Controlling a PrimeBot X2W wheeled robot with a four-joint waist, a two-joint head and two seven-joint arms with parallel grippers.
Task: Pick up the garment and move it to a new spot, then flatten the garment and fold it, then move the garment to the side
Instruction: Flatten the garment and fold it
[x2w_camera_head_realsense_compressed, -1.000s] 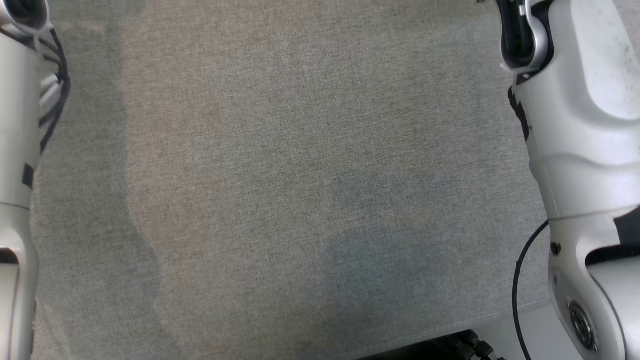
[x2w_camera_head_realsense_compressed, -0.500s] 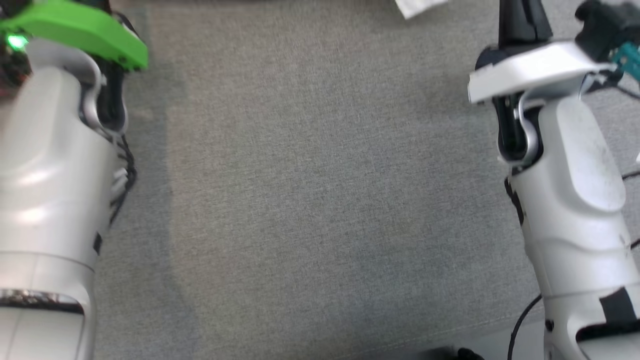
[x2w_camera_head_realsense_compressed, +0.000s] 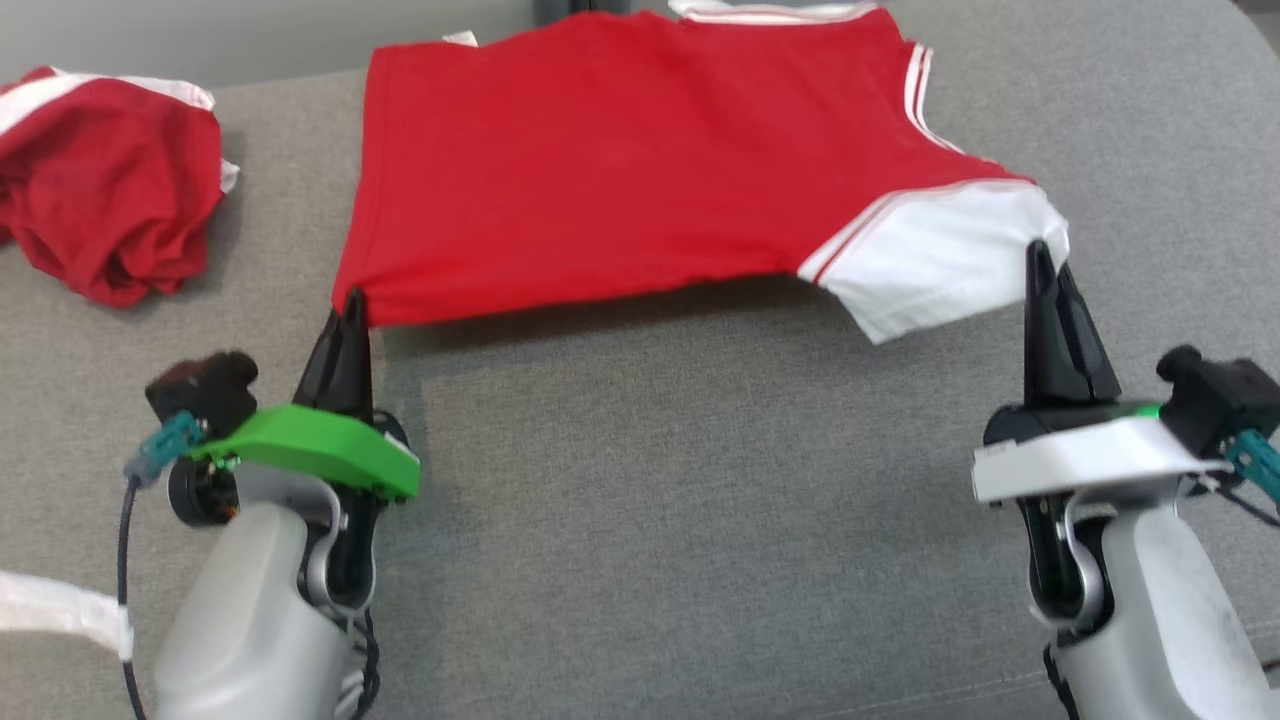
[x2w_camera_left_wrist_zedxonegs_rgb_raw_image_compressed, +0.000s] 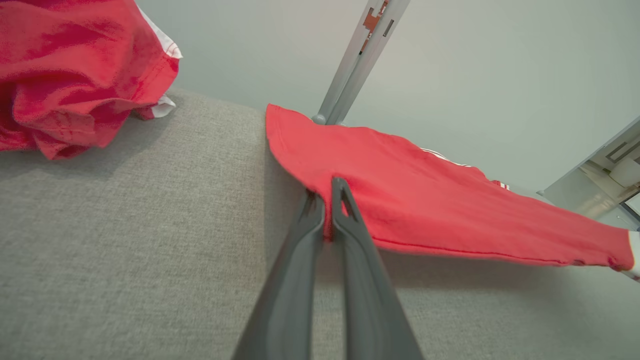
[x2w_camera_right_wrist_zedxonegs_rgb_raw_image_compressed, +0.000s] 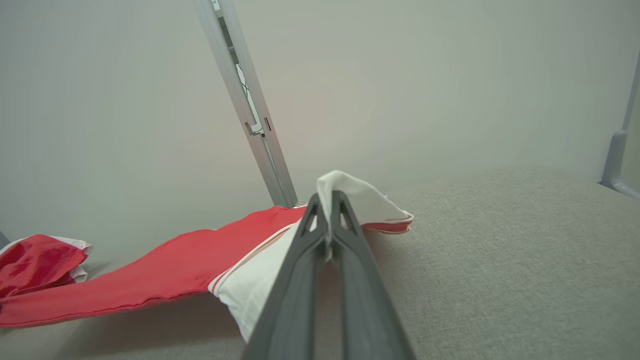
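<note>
Red jersey cloth with white trim, the garment (x2w_camera_head_realsense_compressed: 620, 160) lies spread across the upper middle of the head view. Its far part seems to rest on the grey upholstered surface (x2w_camera_head_realsense_compressed: 700, 520), while its near edge is lifted clear, with a shadow beneath it. The left tool (x2w_camera_head_realsense_compressed: 350, 300) has its two dark fingers pressed together on the garment's near red corner, at centre left of the frame. The left wrist view shows a sliver of red cloth caught between the tips. The right tool (x2w_camera_head_realsense_compressed: 1040, 255) is clamped too, nipping the edge of the white sleeve (x2w_camera_head_realsense_compressed: 930, 260) at centre right. In the right wrist view the white cloth drapes over the fingertips.

The two grips stand well apart, which draws the near edge fairly taut between them. That looks like the reason for the hold: a pull on a stretched edge towards the bottom of the frame would slide the cloth out flat rather than bunch it. My reading is that the moving or flattening step is in hand and the fold is not yet begun. One risk is that one grip is on the body and the other on a sleeve, so the pull may be uneven and skew the cloth.

A crumpled heap (x2w_camera_head_realsense_compressed: 100, 220) of red and white cloth sits in the upper left, well apart from the held garment. A metal post (x2w_camera_right_wrist_zedxonegs_rgb_raw_image_compressed: 245, 100) rises behind the far edge against a pale wall.
</note>
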